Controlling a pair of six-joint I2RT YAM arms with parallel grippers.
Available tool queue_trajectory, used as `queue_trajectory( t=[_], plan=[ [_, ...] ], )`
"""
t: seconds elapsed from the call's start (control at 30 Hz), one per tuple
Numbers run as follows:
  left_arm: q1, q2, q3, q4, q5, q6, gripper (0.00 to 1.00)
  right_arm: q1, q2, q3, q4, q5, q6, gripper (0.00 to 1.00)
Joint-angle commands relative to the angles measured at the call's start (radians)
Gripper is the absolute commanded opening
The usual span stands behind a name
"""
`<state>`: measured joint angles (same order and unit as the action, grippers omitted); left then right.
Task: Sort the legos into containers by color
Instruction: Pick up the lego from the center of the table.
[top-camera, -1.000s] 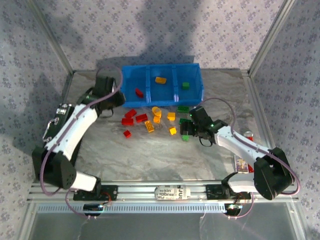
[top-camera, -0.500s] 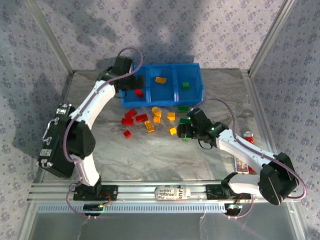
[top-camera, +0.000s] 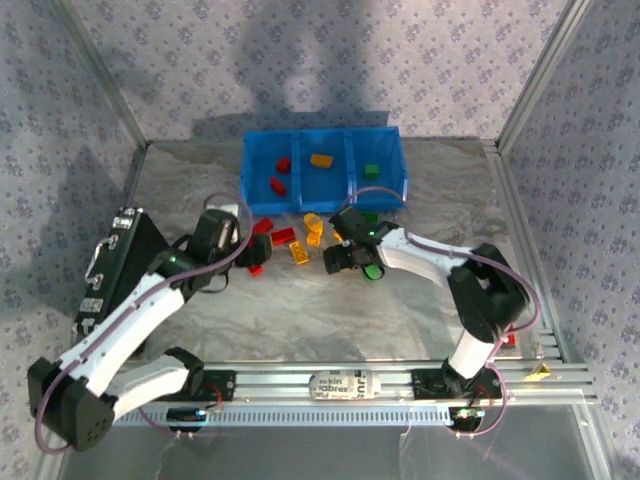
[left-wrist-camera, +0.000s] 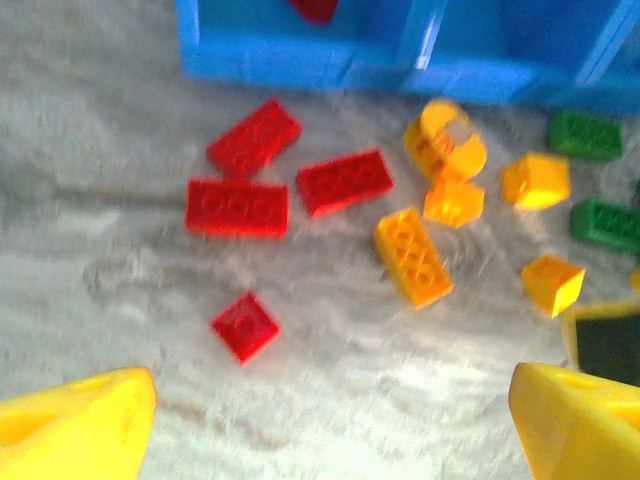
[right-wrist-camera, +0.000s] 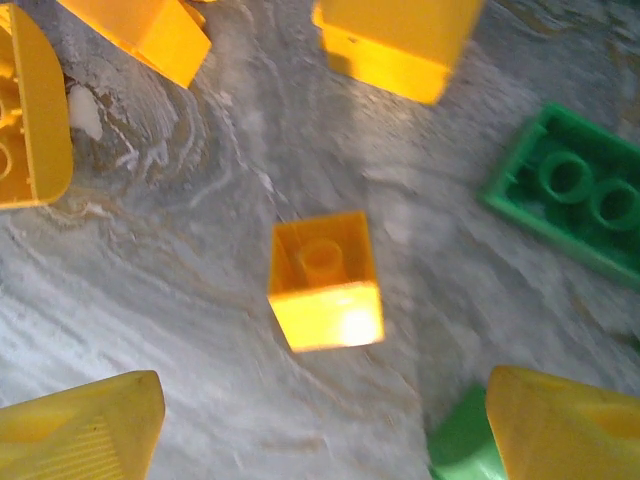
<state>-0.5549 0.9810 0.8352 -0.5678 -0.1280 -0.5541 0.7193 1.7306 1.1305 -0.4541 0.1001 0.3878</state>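
Observation:
The blue bin (top-camera: 320, 192) holds two red legos (top-camera: 280, 175) in its left compartment, an orange one (top-camera: 321, 159) in the middle and a green one (top-camera: 371, 171) on the right. Loose red legos (left-wrist-camera: 236, 208), orange legos (left-wrist-camera: 412, 257) and green legos (left-wrist-camera: 608, 223) lie in front of the blue bin (left-wrist-camera: 300, 60). My left gripper (top-camera: 235, 257) (left-wrist-camera: 330, 430) hangs open just short of a small red square brick (left-wrist-camera: 245, 326). My right gripper (top-camera: 343, 259) (right-wrist-camera: 320, 430) is open, with an orange square brick (right-wrist-camera: 325, 280) just ahead of its fingers.
A black case (top-camera: 115, 265) lies at the table's left edge. In the right wrist view a green brick (right-wrist-camera: 575, 190) lies at the right and another green piece (right-wrist-camera: 460, 448) touches the right finger (right-wrist-camera: 565, 420). Metal frame posts edge the table.
My left arm swung back from the bin's left compartment, where a second red brick now lies, down to the loose red bricks. My right gripper slid left to the orange square brick.

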Motion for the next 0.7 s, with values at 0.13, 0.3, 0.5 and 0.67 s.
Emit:
queue_trajectory(
  t=[0.13,0.3,0.5,0.67],
  plan=[
    [-0.058,-0.284,-0.222,-0.097,-0.013,-0.181,0.88,0.006,0.174,0.146,-0.069,0.058,-0.025,0.75],
    [-0.065,-0.385,-0.238,-0.176,-0.045,-0.178,0.88,0.013,0.228,0.176,-0.12,0.108,0.009,0.59],
    [-0.065,-0.332,-0.231,-0.138,-0.041,-0.157,0.88,0.037,0.228,0.175,-0.155,0.15,0.037,0.35],
    [-0.065,-0.259,-0.203,-0.081,-0.027,-0.148,0.87,0.043,0.205,0.304,-0.265,0.199,-0.006,0.24]
  ],
)
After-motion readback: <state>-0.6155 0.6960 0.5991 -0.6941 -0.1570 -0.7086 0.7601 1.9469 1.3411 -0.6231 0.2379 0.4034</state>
